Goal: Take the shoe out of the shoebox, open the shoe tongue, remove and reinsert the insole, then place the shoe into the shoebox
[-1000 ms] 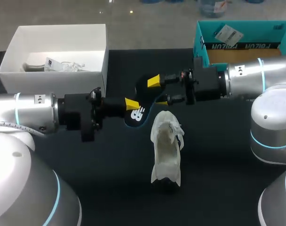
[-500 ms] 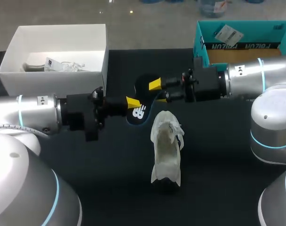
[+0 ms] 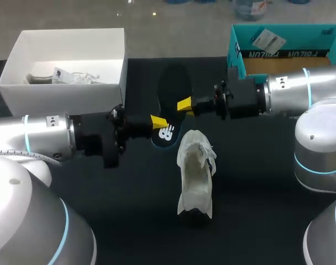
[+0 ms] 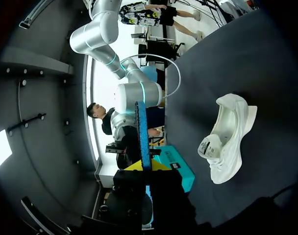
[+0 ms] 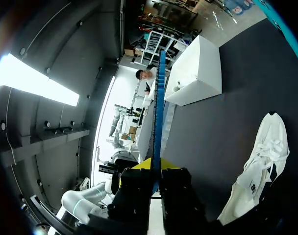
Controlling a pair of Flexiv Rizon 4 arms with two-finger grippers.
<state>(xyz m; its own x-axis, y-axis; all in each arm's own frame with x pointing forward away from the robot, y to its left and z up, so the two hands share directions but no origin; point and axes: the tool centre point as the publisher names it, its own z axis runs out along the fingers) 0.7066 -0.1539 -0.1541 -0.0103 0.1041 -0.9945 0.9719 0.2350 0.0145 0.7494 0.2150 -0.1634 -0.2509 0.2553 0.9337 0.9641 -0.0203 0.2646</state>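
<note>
A dark insole [image 3: 172, 94] with a blue edge hangs above the black table, held from both sides. My left gripper [image 3: 158, 122] is shut on its heel end with the white logo. My right gripper [image 3: 184, 104] is shut on its middle from the other side. The left wrist view has the insole [image 4: 142, 132] edge-on, a thin blue strip rising from my left gripper [image 4: 141, 166]. It stands the same way in the right gripper [image 5: 153, 165] as a blue strip [image 5: 159, 107]. The white shoe [image 3: 195, 171] lies on the table below the grippers, opening up, also seen as the shoe [image 4: 227, 137] and the shoe [image 5: 259, 166].
The white shoebox [image 3: 118, 66] stands at the back left with the other white shoe inside. A teal box lid [image 3: 237, 49] lies at the back right behind my right arm. The white box [image 5: 195, 73] shows beyond the insole in the right wrist view.
My right gripper's fingers have shut on the insole, having stood open around it a second ago. The left gripper has shifted slightly rightward, and the insole now stretches farther toward the back.
</note>
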